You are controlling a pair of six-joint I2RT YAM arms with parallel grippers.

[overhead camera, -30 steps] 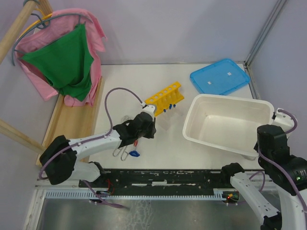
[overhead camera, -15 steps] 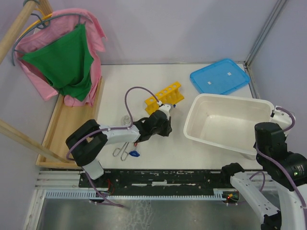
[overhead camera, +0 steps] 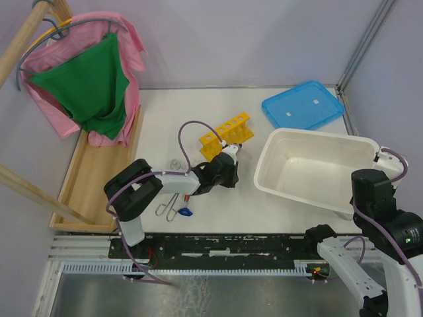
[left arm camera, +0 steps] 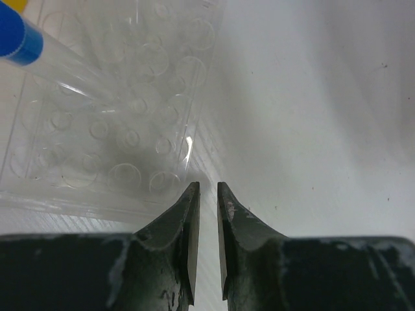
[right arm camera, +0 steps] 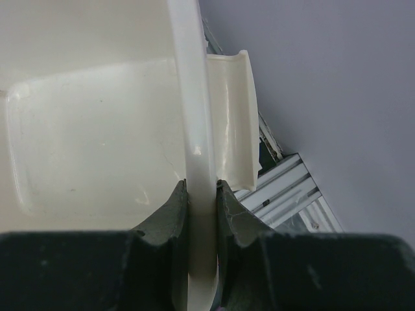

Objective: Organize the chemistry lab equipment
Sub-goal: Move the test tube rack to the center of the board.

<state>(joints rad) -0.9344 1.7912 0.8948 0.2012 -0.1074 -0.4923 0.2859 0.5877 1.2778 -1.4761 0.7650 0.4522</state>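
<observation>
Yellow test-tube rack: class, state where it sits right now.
Top view: the yellow rack lies mid-table, left of the white tub, the left pincer just at its near side.

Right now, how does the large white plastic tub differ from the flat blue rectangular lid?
The large white plastic tub is deep and open; the flat blue rectangular lid is shallow. The tub's rim is pinched by the right claw; the lid lies untouched, farther back. Both are rounded rectangles on the right of the table.

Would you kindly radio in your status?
Right gripper shut on rim of large white plastic tub. Left gripper nearly closed by yellow plastic test-tube rack, grip unclear. Blue-capped clear tube ahead.
</observation>
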